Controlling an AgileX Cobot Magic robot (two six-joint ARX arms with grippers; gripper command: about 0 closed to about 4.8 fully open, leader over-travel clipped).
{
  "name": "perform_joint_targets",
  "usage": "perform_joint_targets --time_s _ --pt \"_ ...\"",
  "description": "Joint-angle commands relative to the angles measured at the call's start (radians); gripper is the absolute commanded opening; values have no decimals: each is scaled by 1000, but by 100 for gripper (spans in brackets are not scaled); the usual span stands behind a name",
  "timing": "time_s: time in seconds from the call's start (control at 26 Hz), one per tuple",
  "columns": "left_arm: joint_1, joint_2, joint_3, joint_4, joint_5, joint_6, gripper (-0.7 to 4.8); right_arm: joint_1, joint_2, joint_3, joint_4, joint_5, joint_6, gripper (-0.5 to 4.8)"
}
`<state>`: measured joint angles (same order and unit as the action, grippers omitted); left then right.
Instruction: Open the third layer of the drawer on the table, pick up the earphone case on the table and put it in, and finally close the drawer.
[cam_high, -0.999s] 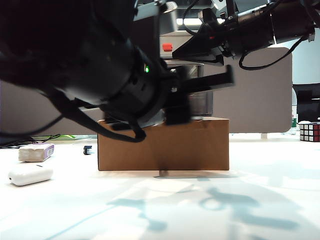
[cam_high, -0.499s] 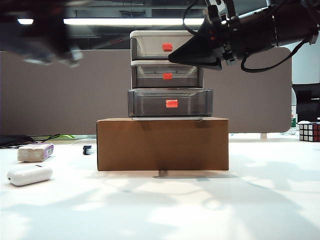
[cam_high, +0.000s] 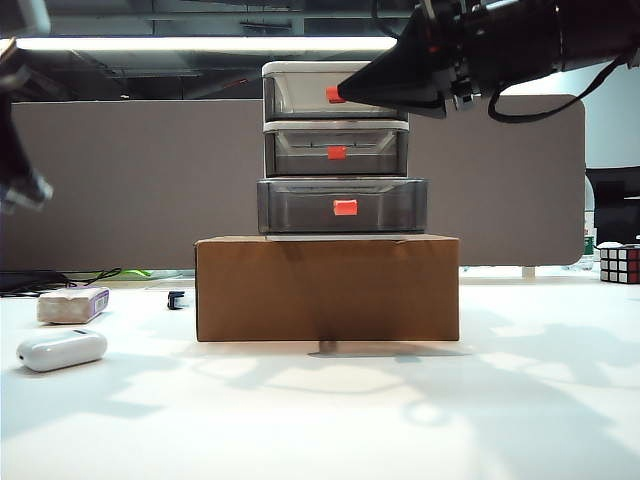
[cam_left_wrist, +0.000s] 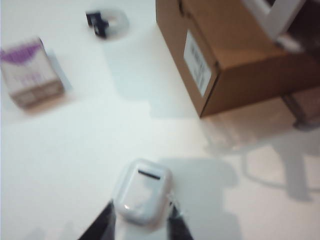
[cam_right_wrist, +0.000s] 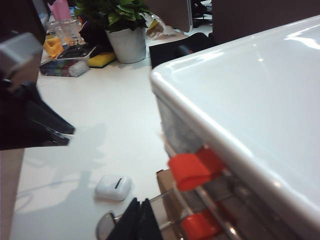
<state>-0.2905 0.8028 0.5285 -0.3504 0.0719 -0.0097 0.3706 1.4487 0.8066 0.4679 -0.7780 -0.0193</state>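
1. At upper right of the exterior view, the right gripper (cam_high: 345, 96) hangs before the top tier of the drawer (cam_high: 340, 120), its fingers pressed together, holding nothing.
2. Low in the left wrist view, the left gripper (cam_left_wrist: 141, 227) stands apart, dark fingertips (cam_left_wrist: 104, 226) flanking the earphone case (cam_left_wrist: 142, 196); contact is unclear.
3. Glossy, rounded and white, the case lies on the table (cam_high: 330, 420) at lower left.
4. Smoky plastic, red-handled, the third layer (cam_high: 342, 207) juts forward on a cardboard box (cam_high: 328, 288).
5. Only the right wrist view shows a potted plant (cam_right_wrist: 121, 27).
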Motion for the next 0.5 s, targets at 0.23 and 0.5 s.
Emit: perform_joint_targets --time_s 0.23,0.5 --pt "116 159 -108 178 244 138 357 1 -7 6 -45 -10 0 -5" --pt "119 172 -323 644 239 248 445 -3 -6 6 -101 -10 -16 -6"
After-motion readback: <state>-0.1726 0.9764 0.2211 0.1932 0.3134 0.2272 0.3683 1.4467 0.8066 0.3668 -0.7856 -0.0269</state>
